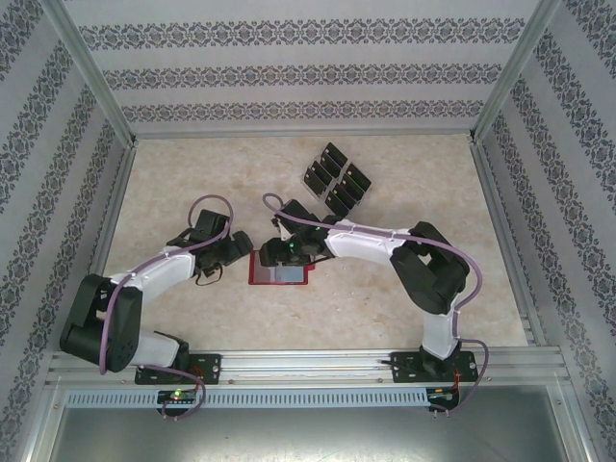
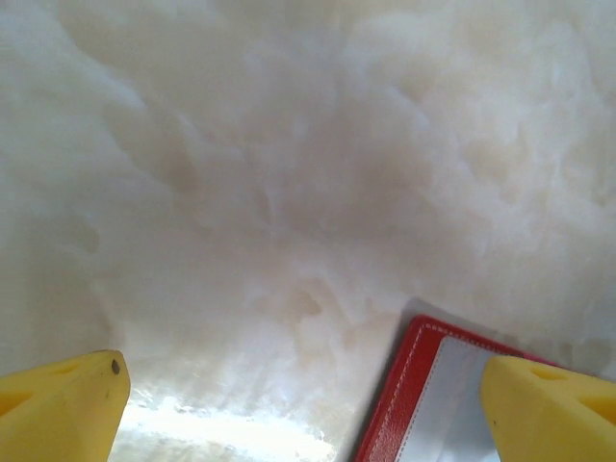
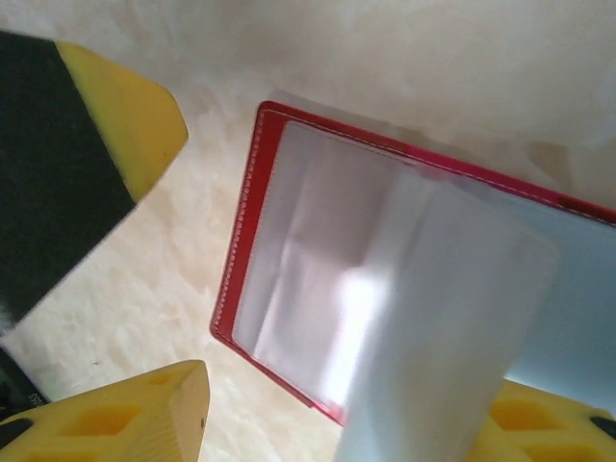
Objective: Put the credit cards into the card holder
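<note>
The red card holder [image 1: 279,273] lies open on the table, grey inside up. Several black credit cards [image 1: 337,178] stand in rows farther back, apart from both grippers. My left gripper [image 1: 235,252] sits at the holder's left edge. It stands wide open [image 2: 308,414], with its right fingertip [image 2: 549,404] over the grey inside of the card holder [image 2: 399,395]. My right gripper [image 1: 289,252] hovers over the holder's top edge. Its jaws are open [image 3: 346,428], and a pale inner leaf [image 3: 452,337] of the card holder [image 3: 241,241] rises between them, close to the right finger [image 3: 539,428].
The cards stand in a clear slotted rack [image 1: 339,181] at the back centre-right. Aluminium frame rails and patterned walls bound the beige table [image 1: 192,173]. The left gripper's yellow and black finger [image 3: 115,125] shows beside the holder in the right wrist view.
</note>
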